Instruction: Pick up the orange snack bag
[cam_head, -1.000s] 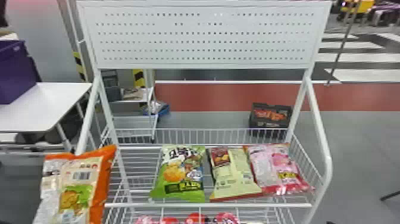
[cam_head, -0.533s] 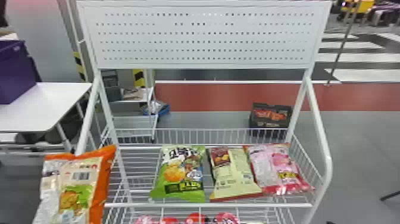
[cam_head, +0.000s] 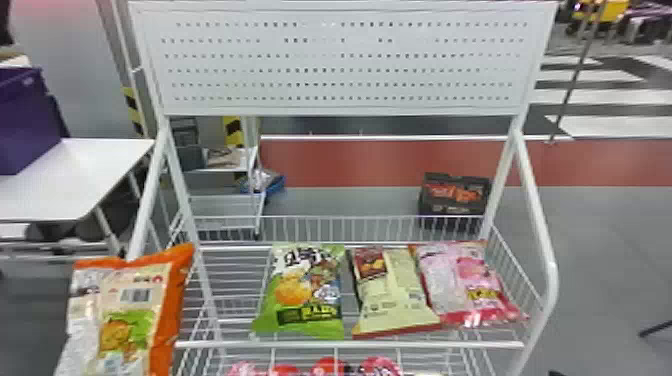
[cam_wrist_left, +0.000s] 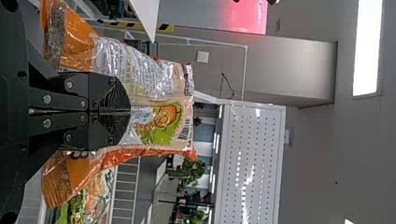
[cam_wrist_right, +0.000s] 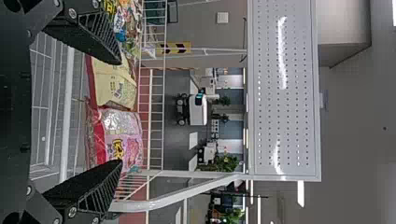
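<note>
Near the white wire rack (cam_head: 350, 345), holding the orange-and-white plastic snack bag (cam_head: 125, 320) in the black left gripper (cam_wrist_left: 130, 112), with jaws wide on the black right gripper (cam_wrist_right: 120, 112).

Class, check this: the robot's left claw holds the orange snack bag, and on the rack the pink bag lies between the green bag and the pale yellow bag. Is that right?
The middle bag is wrong: the head view shows the pale yellow bag between the green bag and the pink bag. The left claw does hold the orange snack bag.
</note>
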